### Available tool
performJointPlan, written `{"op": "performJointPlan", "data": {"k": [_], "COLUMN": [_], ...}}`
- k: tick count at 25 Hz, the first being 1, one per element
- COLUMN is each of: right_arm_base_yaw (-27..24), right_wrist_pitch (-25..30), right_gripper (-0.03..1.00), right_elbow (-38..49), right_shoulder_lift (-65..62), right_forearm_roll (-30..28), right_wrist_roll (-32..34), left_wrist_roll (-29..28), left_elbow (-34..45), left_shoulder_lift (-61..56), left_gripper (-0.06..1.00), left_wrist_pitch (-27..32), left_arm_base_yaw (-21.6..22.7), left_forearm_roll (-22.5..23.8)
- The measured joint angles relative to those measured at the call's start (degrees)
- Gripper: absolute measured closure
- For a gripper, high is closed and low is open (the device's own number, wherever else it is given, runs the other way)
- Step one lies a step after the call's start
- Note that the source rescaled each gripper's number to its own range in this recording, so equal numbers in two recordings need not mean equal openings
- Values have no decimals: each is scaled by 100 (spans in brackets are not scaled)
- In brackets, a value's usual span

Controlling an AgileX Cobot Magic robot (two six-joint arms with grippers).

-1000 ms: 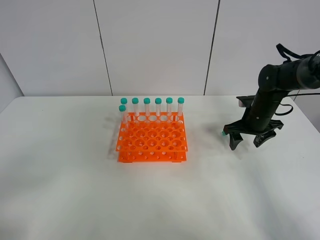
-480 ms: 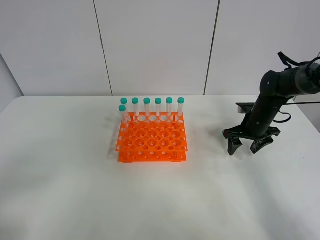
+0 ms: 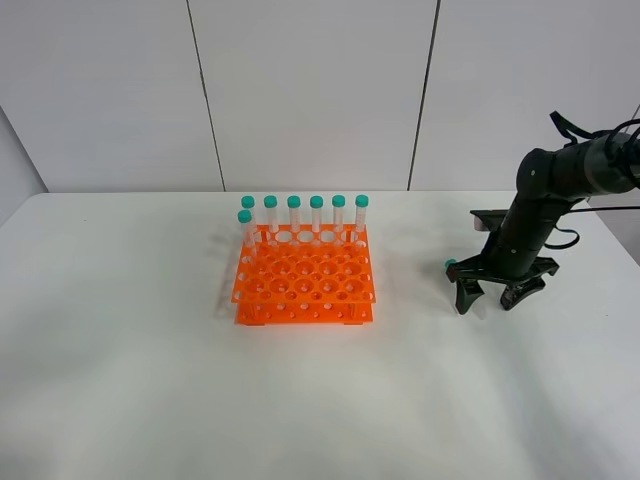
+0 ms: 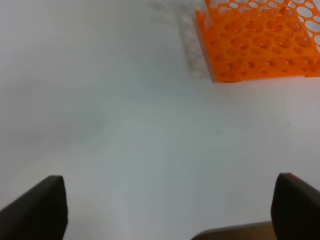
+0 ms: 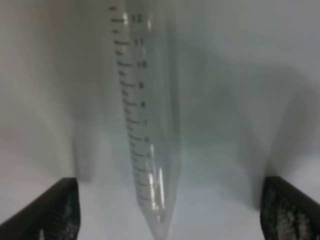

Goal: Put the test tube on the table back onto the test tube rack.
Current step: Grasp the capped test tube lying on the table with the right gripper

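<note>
Clear plastic tube [image 5: 150, 125] lies flat on the white table [image 3: 150, 390], squarely between the right gripper's [image 3: 492, 292] wide-spread fingers [image 5: 55, 210], touching neither (teal cap [image 3: 450, 266] peeks out beside it). Orange rack [image 3: 305, 285] stands well apart. Left gripper [image 4: 165, 207] gapes wide too, holding nothing.

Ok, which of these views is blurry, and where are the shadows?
Right wrist view: soft throughout, the test tube sits close to the lens, its graduations readable, smeared grey shadows on either side. Left wrist view: mildly blurred, the test tube rack throwing a faint shadow on the table. Exterior high view: sharp, evenly lit, only soft shadows.
</note>
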Motion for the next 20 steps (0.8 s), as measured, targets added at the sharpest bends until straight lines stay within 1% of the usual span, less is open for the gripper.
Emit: {"op": "performJointPlan", "data": {"k": [2,4,8,20], "right_arm_base_yaw": [0,0,0,0], "right_wrist_pitch": [-7,-15,-15,-16], "right_gripper": [17,20,22,22], "right_elbow": [0,0,0,0], "right_shoulder_lift": [0,0,0,0], "right_forearm_roll": [-52,-63,-63,-142], "right_wrist_roll": [58,91,97,149], "left_wrist_roll": [0,0,0,0], "left_elbow": [0,0,0,0], "left_shoulder_lift": [0,0,0,0], "left_gripper": [5,5,5,5], "left_wrist_pitch": [0,0,0,0], "left_arm_base_yaw": [0,0,0,0], "left_forearm_roll": [0,0,0,0]}}
